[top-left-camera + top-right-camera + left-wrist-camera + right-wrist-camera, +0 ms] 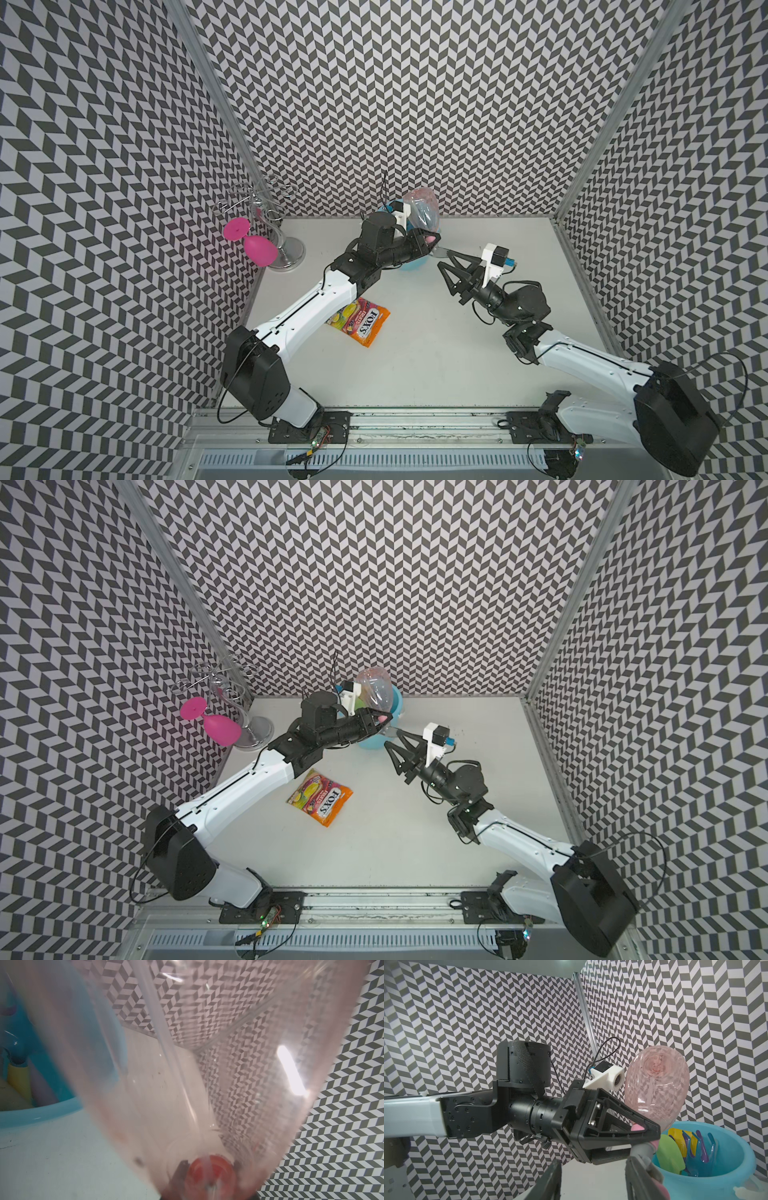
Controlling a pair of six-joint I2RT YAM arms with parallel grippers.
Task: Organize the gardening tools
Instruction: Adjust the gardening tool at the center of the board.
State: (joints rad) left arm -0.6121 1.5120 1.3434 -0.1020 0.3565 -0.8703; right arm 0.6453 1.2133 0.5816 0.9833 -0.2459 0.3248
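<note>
As left gripper clamps spray bottle, right gripper gapes

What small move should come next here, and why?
Likely close the right claw on the spray bottle's head, so the left claw, gripping its neck, can let go. The hand tools already stand inside the light blue bucket; only the bottle is out, and the right claw sits by its nozzle.
</note>
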